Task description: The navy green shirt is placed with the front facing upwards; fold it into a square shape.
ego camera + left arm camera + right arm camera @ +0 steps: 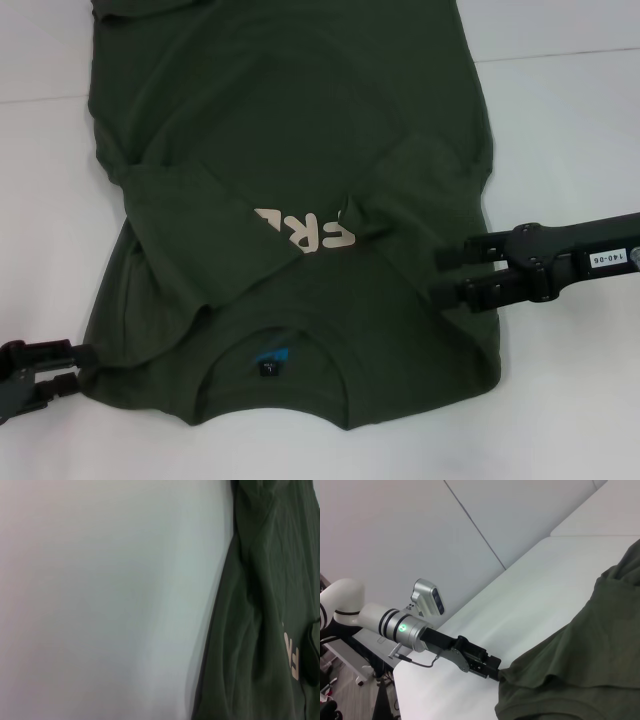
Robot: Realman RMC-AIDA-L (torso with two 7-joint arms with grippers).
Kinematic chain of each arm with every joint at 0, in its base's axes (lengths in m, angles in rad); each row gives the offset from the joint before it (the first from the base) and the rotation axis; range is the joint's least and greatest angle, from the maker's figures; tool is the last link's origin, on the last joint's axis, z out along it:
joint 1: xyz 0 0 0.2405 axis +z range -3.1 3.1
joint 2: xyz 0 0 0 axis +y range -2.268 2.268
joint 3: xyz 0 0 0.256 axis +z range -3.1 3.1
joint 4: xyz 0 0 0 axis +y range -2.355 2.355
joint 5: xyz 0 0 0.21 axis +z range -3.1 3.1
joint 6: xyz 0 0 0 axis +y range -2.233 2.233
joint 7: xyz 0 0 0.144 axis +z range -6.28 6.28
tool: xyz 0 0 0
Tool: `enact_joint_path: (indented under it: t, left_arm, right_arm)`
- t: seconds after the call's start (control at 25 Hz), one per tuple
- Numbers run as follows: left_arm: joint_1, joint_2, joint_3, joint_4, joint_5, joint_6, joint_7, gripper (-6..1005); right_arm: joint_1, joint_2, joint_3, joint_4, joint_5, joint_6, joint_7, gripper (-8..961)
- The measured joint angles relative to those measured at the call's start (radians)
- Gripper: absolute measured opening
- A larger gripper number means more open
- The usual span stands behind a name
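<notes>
Navy green shirt [290, 150] lies lengthwise, collar toward robot.

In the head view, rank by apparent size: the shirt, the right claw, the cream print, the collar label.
1. Shirt, by far the largest.
2. Right claw.
3. Cream print, only partly visible between folds, so its rank against the claw is unsure.
4. Collar label, smallest.

Head camera overhead; wrist cameras low

the shirt [300, 150] lies on the table [560, 150], collar nearest the robot. the left gripper [85, 365] touches its near left corner; the right gripper [440, 275] sits over its right side.
</notes>
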Motion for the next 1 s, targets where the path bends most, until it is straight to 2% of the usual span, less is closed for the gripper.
enact_joint_path:
  t: [1.0]
  left_arm:
    - [-0.001, 0.002, -0.014, 0.011, 0.023, -0.004, -0.022, 519]
  right_arm:
    - [-0.002, 0.002, 0.001, 0.0, 0.003, -0.004, 0.0, 926]
